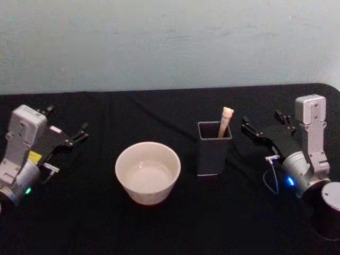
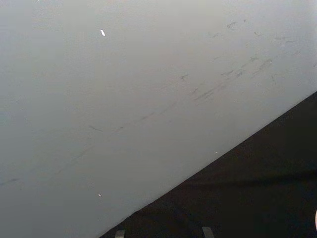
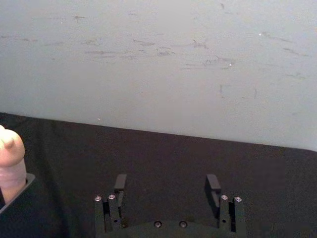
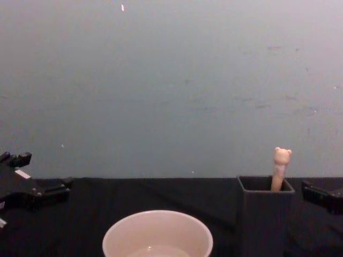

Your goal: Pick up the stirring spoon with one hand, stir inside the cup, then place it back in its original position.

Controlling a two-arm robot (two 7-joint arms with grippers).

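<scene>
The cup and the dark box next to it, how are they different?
The cup is round, cream-white and wide; the holder box is square-sided, dark grey and narrower. The cup holds no spoon, while the stirring spoon stands in the holder box, bear head sticking up. Both stand upright and open-topped on the black table.

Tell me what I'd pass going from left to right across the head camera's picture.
Left gripper → cream cup → dark grey holder with the stirring spoon standing in it → right gripper, open, just right of the holder.
</scene>
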